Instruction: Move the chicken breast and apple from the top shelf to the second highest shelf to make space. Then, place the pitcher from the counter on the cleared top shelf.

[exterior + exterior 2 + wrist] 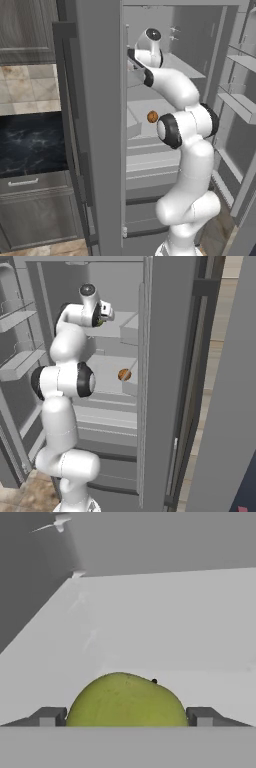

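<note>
**Apple sits between the open claw's fingertips on the top shelf**

Apple (125,699), yellow-green with a small dark stem spot, bulges up right in front of the hand camera, squarely between the two dark fingertips (47,717). A tip stands on each side of the fruit, just beside it; contact cannot be confirmed. The claw (125,719) is spread wide, close to its fullest, and has not clamped anything yet.

Beneath and beyond the claw stretches the pale grey top shelf (165,622), running to the fridge's back wall. From the base cameras the white arm reaches up into the open fridge, its hand (102,312) level with that shelf. Below the claw, on the second shelf (107,368), rests the orange-brown chicken (124,374), so that half of the clearing looks done. The black counter (30,142) lies well off to the claw's side, outside the fridge; the pitcher cannot be made out.

Likely step: closing on the apple to carry it down.

Risks from here: the apple is round and smooth, so a squeeze that lands off-centre could squirt it forward toward the back wall. A grip too low on its curve might let it slip out on the lift. Lowering it, the arm could knock the shelf edge, or set the apple against the chicken and send either rolling.
</note>
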